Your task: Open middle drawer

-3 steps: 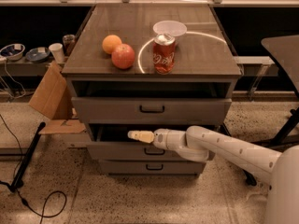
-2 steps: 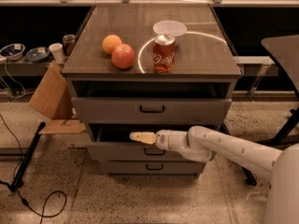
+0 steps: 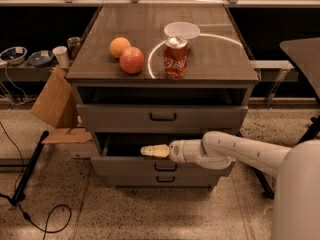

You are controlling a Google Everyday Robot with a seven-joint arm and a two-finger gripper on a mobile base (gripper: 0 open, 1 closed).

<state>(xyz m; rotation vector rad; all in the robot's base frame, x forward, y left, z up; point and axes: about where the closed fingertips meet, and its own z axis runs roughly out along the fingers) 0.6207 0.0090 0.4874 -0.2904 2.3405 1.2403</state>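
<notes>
one gripper [image 3: 148,150] over middle drawer [image 3: 125,166] rim; its state unreadable, drawer interior dark

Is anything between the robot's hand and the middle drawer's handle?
Nothing. In the camera view the gripper is at the middle drawer's open top edge; only bare grey front separates it from the handle.

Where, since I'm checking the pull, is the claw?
Camera view: the claw is left of centre, at the rim of the middle drawer, below the top drawer.
</notes>
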